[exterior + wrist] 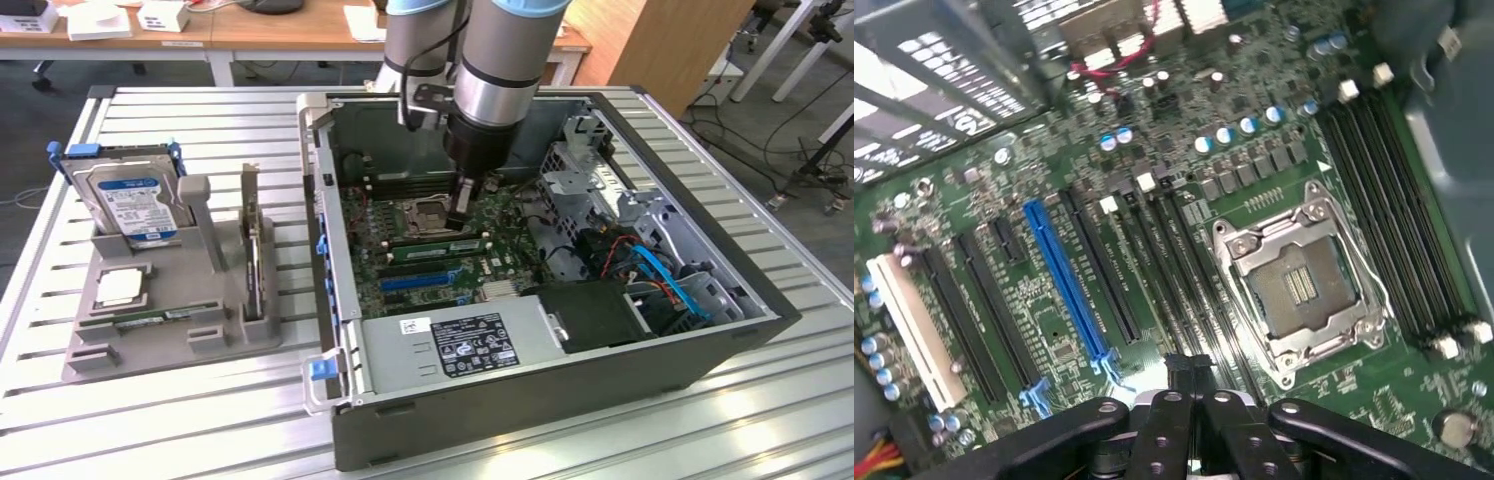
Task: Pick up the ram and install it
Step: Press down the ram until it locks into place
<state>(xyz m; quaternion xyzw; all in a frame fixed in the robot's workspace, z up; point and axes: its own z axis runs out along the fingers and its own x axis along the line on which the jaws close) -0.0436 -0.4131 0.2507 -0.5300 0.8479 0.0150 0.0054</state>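
Observation:
The open computer case (340, 300) lies on the table with its green motherboard (1054, 330) facing up. My gripper (462, 222) reaches down into it, shut, its tips (1189, 372) just over the dark memory slots (1154, 270) beside the CPU socket (1299, 285). In the exterior view a ram (427, 243) stands on edge in a slot in front of the socket, with my fingertips at its right end; whether they touch it I cannot tell. Another ram (163, 317) stands on edge in the grey holder (174, 335) on the exterior view's left.
The grey holder also carries a silver hard drive (127, 205) with a blue label and an upright card (250, 245). Inside the case are a power supply (447, 345), blue cables (667, 280) and a drive cage (587, 175). Desks stand beyond the table.

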